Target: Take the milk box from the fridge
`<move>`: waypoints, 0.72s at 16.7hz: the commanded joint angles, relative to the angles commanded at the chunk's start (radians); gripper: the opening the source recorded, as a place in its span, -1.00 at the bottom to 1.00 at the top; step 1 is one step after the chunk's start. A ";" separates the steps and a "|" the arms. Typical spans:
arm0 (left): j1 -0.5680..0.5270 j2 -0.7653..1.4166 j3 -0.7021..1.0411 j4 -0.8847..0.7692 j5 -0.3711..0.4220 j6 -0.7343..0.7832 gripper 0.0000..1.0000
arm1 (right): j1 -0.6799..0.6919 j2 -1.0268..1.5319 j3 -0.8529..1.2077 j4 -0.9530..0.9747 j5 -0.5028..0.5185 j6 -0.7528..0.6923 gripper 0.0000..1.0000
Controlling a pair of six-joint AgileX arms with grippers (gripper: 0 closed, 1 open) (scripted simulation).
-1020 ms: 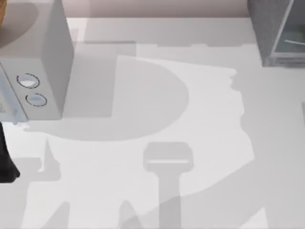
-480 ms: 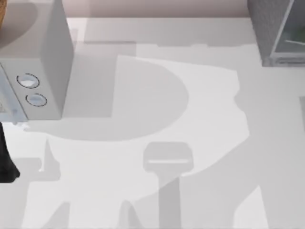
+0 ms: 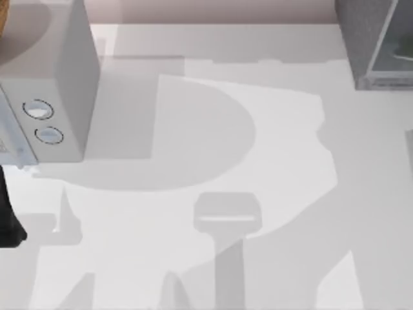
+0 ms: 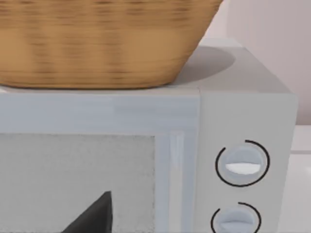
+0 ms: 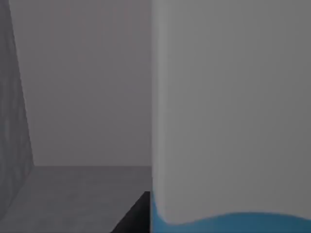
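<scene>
Overhead, the pale desk carries two appliances: one light grey box with two round knobs at its left edge, and one dark grey fridge at the far right corner, its pale-framed glassy door standing open. I judge the door is swung out so that an arm can reach inside. A dark piece of the left arm sits at the desk's left edge, just in front of the knobbed box, apparently parked. Shadows of both arms lie across the desk.

From the left wrist, that same box faces the camera with its two knobs one above the other, and one woven basket rests on its roof. A dark wedge at the picture's edge is probably one of the left gripper's fingers; whether they are wide or narrow I cannot tell.

From the right wrist, the camera looks into the fridge's grey interior, with a back wall, a side wall and a floor. One milk box stands upright on that floor, very close to the lens, its white upper part above a band of blue. A dark corner touching its near edge is most likely a finger of the right gripper, set beside the carton for a grasp. I cannot tell whether the fingers have closed on it. By my reading, the carton has not yet left the fridge.
</scene>
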 joint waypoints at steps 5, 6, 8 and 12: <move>0.000 0.000 0.000 0.000 0.000 0.000 1.00 | 0.000 0.000 0.000 0.000 0.000 0.000 -0.66; 0.000 0.000 0.000 0.000 0.000 0.000 1.00 | 0.000 0.000 0.000 0.000 0.000 0.000 -0.81; 0.000 0.000 0.000 0.000 0.000 0.000 1.00 | 0.000 0.000 0.000 0.000 0.000 0.000 -1.00; 0.000 0.000 0.000 0.000 0.000 0.000 1.00 | 0.000 0.000 0.000 0.000 0.000 0.000 -1.00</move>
